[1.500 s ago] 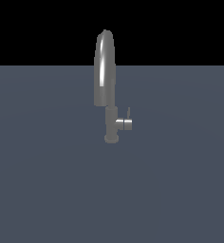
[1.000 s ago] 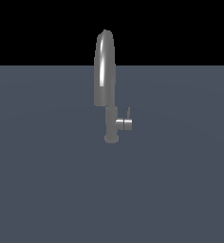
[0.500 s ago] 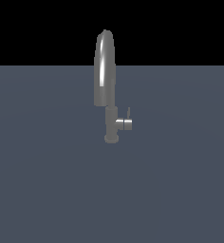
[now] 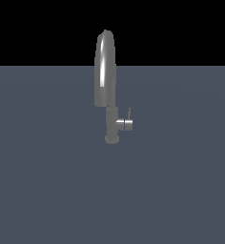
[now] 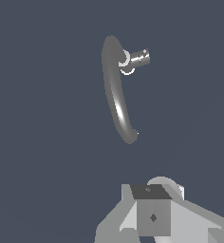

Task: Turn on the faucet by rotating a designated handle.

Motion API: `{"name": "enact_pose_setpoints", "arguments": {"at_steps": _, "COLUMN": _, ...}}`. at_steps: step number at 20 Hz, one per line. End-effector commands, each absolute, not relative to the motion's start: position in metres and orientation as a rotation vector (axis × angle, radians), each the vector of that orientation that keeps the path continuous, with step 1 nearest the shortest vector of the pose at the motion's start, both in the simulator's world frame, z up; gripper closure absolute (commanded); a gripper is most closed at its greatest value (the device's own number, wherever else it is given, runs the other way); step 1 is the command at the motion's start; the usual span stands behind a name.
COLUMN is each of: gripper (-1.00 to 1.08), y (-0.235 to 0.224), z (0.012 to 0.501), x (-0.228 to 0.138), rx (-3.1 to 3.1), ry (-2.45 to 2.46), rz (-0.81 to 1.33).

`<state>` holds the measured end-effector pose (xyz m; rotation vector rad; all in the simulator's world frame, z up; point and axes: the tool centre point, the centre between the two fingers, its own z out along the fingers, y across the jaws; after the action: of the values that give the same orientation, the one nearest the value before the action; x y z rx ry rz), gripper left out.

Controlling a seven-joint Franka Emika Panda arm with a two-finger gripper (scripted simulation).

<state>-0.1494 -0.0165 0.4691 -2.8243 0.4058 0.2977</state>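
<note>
The faucet (image 4: 105, 71) is a tall grey tap with a thick arched spout on a narrower post with a round base (image 4: 112, 139). The handle (image 4: 125, 124) is a short grey stub jutting from the post toward the exterior view's right, with a thin pin (image 4: 129, 113) standing up at its end. The wrist view looks down on the faucet (image 5: 115, 95) and the handle (image 5: 138, 58). Only grey parts of my gripper (image 5: 152, 217) show at the wrist view's edge, well apart from the faucet. Its fingertips are not clearly seen. No arm shows in the exterior view.
The faucet stands on a flat dark blue-grey surface (image 4: 171, 190) that stretches all around it. A black background lies behind it.
</note>
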Motion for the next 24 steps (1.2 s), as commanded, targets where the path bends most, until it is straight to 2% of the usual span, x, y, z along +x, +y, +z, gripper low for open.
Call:
{"name": "enact_pose_setpoints", "arguments": {"at_steps": 1, "gripper": 1.08, "y": -0.020, "z": 0.462, "x": -0.135, "rx": -2.773, "ry": 0.456, "rz": 0.345}}
{"name": "enact_pose_setpoints", "arguments": {"at_steps": 24, "gripper": 1.08, "y": -0.056, "z": 0.362, "x": -0.019, "rx": -2.199, "ry": 0.864, "rz": 0.743}}
